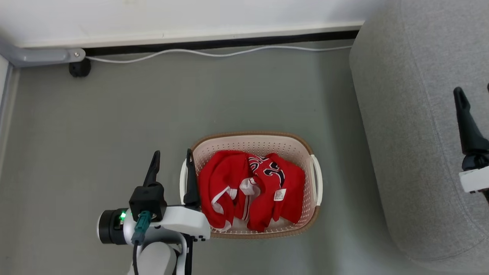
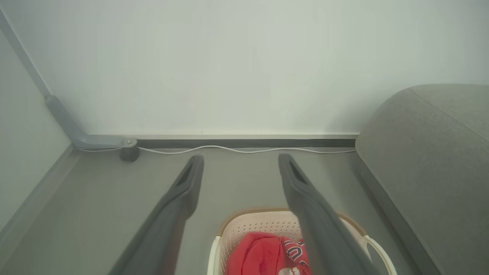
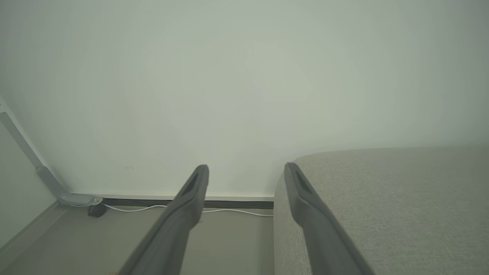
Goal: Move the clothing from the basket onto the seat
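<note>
Clothing (image 1: 229,183) sat in basket (image 1: 248,135), lower centre; left gripper (image 1: 172,154), right gripper (image 1: 474,92) gaped empty; pickup apparently unstarted; next move probably needs left gripper lowered onto fabric

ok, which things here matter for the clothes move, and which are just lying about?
Job: bright red fabric jerseys with white trim; cream perforated plastic basket; light-grey upholstered sofa; left claw, right claw, both open.
Lying about: thin white cable; grey metal bracket; black round knob.
</note>
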Controlling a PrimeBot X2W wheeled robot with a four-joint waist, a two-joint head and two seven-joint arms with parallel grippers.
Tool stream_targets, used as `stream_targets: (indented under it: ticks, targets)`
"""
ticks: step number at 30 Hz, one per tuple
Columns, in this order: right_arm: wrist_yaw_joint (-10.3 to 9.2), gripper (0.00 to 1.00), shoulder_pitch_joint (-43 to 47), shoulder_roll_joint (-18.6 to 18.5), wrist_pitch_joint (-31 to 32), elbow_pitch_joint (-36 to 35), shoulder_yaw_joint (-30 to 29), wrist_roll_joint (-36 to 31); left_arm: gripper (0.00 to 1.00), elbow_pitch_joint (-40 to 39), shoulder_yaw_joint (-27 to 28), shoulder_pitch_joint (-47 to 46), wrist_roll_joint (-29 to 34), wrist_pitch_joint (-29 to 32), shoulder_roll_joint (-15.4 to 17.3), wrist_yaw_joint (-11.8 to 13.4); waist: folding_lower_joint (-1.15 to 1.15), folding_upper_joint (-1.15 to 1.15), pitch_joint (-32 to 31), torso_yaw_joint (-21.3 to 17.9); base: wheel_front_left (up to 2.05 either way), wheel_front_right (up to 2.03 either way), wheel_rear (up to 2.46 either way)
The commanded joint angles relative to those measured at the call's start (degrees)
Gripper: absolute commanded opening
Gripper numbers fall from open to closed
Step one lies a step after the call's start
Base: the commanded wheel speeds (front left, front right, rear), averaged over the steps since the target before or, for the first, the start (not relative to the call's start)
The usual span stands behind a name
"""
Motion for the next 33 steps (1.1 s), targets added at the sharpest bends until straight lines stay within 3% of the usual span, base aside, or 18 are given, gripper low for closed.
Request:
stream_targets:
  ticks: [1,16,26,33]
  targets:
    - [0.24,1.00,-0.7,-2.2,-0.8,-2.0,0.2,0.7,1.00,-1.8,1.1,-2.3,-0.4,-0.5,0.4,0.9,0.00,0.00,3.1,0.5,0.00,0.00,0.00]
    - [0.24,1.00,-1.6,-6.1,-0.8,-12.6,-4.1,4.2,1.00,-4.7,-12.3,-11.3,-4.5,-0.5,0.4,10.4,0.00,0.00,18.9,2.4,0.00,0.00,0.00]
    - [0.24,1.00,-3.3,-8.1,-0.8,-17.7,-3.9,5.0,1.00,-3.8,-19.0,-18.3,-8.4,-0.5,0.4,13.5,0.00,0.00,27.2,2.8,0.00,0.00,0.00]
    - [0.24,1.00,-5.1,-9.4,-0.8,-20.1,-3.9,5.2,1.00,-0.8,-22.4,-23.2,-11.1,-0.5,0.4,13.6,0.00,0.00,31.9,2.1,0.00,0.00,0.00]
